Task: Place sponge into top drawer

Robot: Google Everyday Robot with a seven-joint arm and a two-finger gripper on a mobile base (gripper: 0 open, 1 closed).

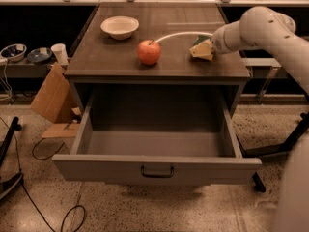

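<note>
Gripper [208,47] right of centre in upper frame, clamped on sponge [200,52] at right part of cabinet top [111,57] | top drawer [96,167] lower centre, pulled open, handle [157,171] on front panel | red apple [149,52] left of sponge, apart | white bowl [119,27] farther back, upper left
</note>
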